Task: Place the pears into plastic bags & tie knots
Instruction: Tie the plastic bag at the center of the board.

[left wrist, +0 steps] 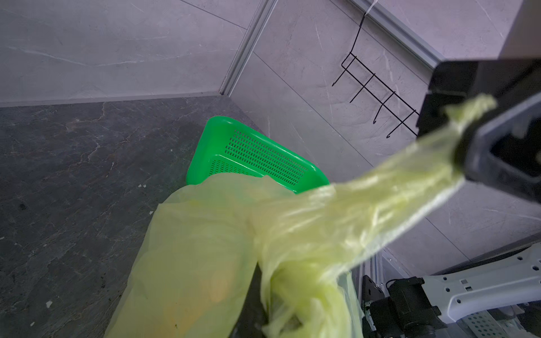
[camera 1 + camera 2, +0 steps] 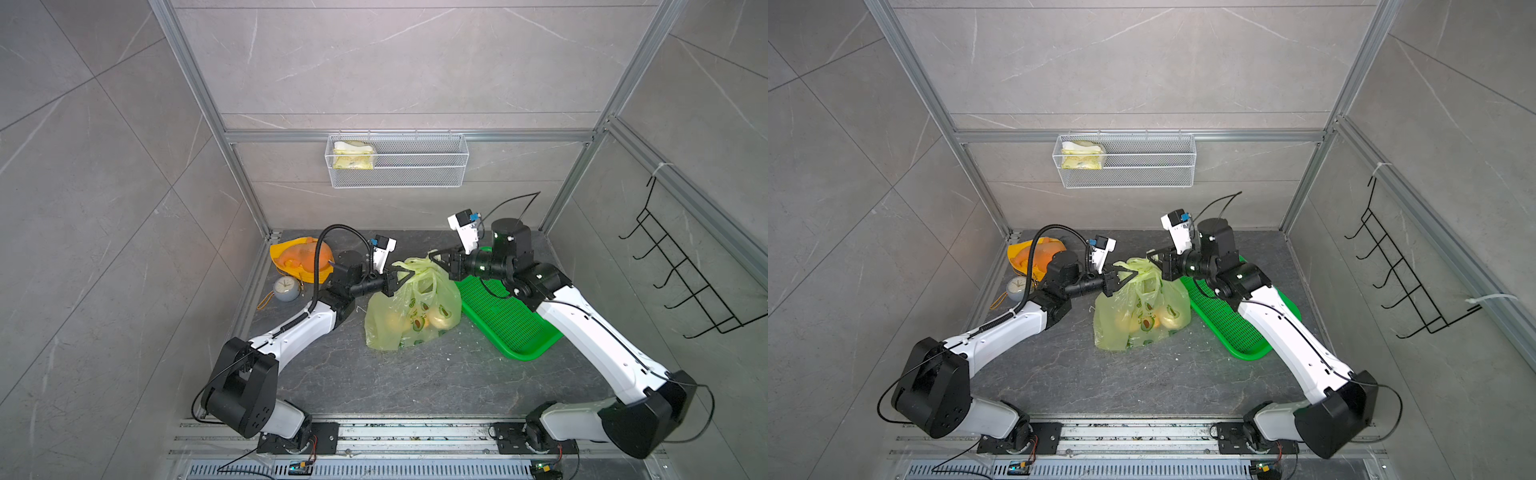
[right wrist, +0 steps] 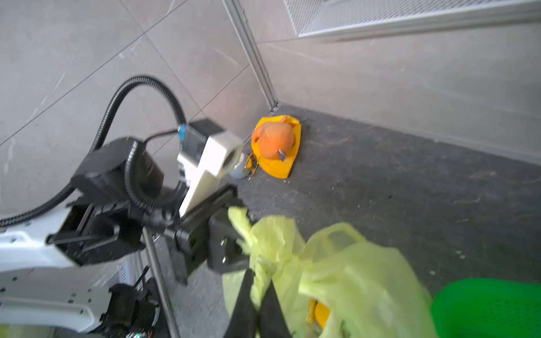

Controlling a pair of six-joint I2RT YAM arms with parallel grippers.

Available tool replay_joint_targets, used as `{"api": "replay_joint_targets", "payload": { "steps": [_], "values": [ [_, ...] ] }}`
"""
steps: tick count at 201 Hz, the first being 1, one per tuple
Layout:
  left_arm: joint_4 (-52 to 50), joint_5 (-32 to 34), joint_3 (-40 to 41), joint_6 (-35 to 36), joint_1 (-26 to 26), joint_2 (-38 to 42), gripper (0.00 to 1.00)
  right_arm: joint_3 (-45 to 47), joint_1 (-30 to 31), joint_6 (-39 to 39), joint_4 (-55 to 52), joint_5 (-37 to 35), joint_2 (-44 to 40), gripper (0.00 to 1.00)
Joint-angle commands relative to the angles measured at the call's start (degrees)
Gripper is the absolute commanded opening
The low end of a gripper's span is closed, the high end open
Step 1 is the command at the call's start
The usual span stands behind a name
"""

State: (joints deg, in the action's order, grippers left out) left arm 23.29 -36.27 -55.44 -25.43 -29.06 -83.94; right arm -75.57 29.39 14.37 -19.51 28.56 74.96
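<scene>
**Both arms gripping the bag's handle loops**

The plastic bag (image 2: 415,307) is sitting mid-desk (image 2: 415,386), just beside the green tray (image 2: 511,328). The pears (image 2: 439,319) are showing through its lower half. The left fingers (image 2: 408,272) are clenching one bunched handle loop and holding it stretched. The right fingers (image 2: 436,257) are clamping the other loop near the bag's top, and the right wrist view is showing plastic pinched between them.

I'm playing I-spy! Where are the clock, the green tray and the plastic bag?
clock (image 2: 285,286): in a top view, on its face.
green tray (image 2: 496,320): in a top view, on its holey floor.
plastic bag (image 2: 380,332): in a top view, on its lower wall.
</scene>
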Motion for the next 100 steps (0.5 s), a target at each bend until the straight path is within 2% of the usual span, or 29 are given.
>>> {"api": "replay_joint_targets", "payload": {
  "steps": [1, 23, 37, 54, 100],
  "values": [
    [2.02, 3.07, -2.47, -2.29, 0.48, -1.21, 0.00, 8.12, 3.24, 2.77, 1.10, -1.10, -4.62, 0.00],
    [1.45, 2.83, -3.35, -2.33, 0.48, -1.58, 0.00, 15.42, 5.12, 5.75, 4.21, -2.14, -4.59, 0.00],
    [1.82, 1.71, -3.53, -2.32, 0.52, -1.66, 0.00, 17.50, 5.15, 6.54, 6.91, -5.41, -2.15, 0.00],
    [2.83, -0.63, -3.58, -2.25, 0.53, -1.75, 0.00, 16.49, 4.55, 6.64, 9.24, -9.58, 2.46, 0.00],
    [2.49, -6.75, -2.54, -1.64, 0.55, -0.16, 0.00, 13.12, 4.11, 7.12, 10.73, -9.09, 7.31, 0.00]
  ]
}}
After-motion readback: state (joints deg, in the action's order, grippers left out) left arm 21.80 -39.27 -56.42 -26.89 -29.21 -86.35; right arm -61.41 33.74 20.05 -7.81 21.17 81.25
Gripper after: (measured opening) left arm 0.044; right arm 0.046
